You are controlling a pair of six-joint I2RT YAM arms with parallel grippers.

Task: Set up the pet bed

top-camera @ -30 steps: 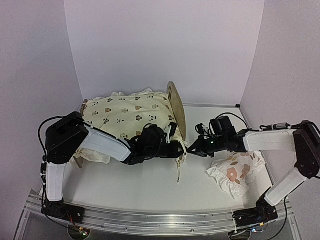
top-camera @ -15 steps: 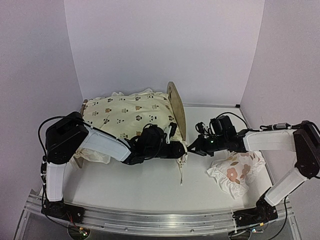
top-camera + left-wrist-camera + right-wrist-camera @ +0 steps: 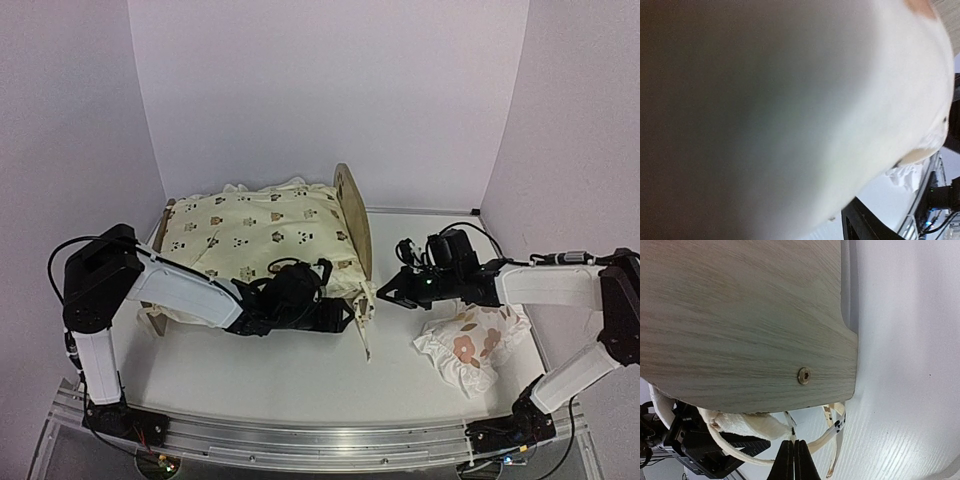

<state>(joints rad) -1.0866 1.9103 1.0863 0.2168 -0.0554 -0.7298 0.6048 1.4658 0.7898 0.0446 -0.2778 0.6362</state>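
Light-wood and doll-sized, the pet bed frame with its rounded headboard (image 3: 352, 215) stands at the back left of the white bench (image 3: 300, 400), its long axis running across the top view, headboard toward the middle, footboard toward the left wall. On it lies the cream cushion printed with small animals (image 3: 255, 230); the small white ruffled pillow with red-brown flowers (image 3: 470, 345) lies well apart to the right. We judge the step to be securing the cushion at the headboard's near corner. Our left pincer (image 3: 345, 318) sits at the cushion edge there; its jaws stand part open. Our right pincer (image 3: 792, 460) is closed just beside the thin cream tie strings (image 3: 836, 432). We would take one string only and draw gently, so the frame does not slide
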